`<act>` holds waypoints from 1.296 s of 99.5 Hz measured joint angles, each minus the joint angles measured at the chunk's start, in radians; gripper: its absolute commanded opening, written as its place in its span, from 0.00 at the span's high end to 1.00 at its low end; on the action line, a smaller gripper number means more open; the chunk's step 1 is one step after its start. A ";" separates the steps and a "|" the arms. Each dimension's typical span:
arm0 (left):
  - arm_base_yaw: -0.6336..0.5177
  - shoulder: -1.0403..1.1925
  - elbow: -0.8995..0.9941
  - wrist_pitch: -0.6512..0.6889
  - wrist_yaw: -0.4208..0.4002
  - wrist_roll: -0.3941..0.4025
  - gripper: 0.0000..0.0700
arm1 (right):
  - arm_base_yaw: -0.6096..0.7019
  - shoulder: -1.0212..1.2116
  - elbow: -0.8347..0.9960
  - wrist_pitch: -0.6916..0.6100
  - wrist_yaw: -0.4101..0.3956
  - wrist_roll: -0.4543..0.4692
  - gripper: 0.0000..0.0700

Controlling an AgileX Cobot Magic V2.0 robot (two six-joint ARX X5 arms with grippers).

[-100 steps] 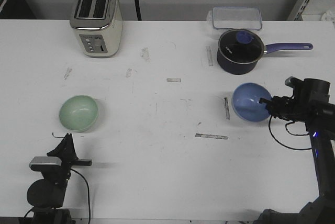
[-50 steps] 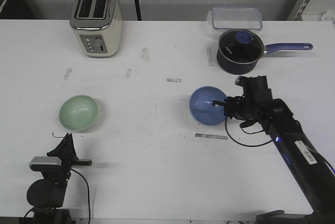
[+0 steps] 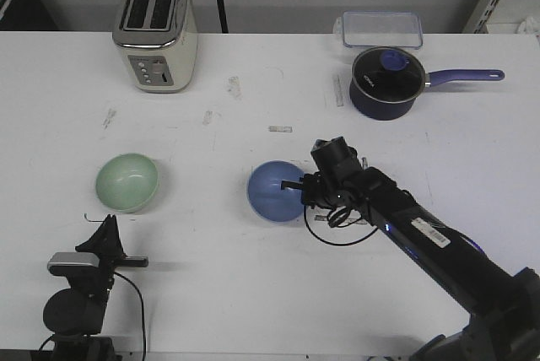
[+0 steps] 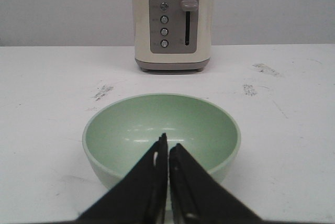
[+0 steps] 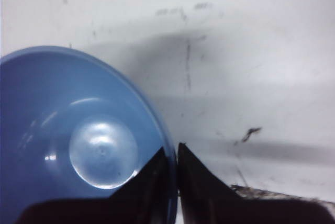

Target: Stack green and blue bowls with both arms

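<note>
Blue bowl (image 3: 276, 193), clamped at its rim by the right fingers (image 3: 297, 185), lies well right of the green bowl (image 3: 126, 181); left fingers (image 4: 168, 153) together, just near it.

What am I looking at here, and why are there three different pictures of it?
It is a two-armed robot at a white table. The wide picture looks forward over the table; the other two come from cameras on each wrist. The right gripper is clamped on the rim of the blue bowl, one finger inside and one outside. The left gripper is shut and empty, pointing at the green bowl. Further back stand a toaster, a dark saucepan and a clear container.
</note>
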 measured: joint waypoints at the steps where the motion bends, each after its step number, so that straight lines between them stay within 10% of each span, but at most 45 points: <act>1: 0.000 0.000 0.000 0.000 0.000 0.000 1.00 | 0.002 0.002 0.000 0.000 0.005 0.001 1.00; 33: 0.000 0.000 0.000 0.000 0.000 0.000 1.00 | 0.032 0.040 0.000 0.020 0.048 0.020 0.96; 62: 0.000 0.000 0.000 0.000 0.000 0.000 1.00 | 0.033 0.039 0.000 0.046 0.048 0.022 0.47; 110: 0.000 0.000 0.000 0.000 0.000 0.000 1.00 | -0.064 -0.294 -0.081 0.170 0.208 -0.216 0.49; 129: 0.000 0.000 0.000 0.000 0.000 0.000 1.00 | -0.180 -0.467 -0.248 0.327 0.224 -0.460 0.80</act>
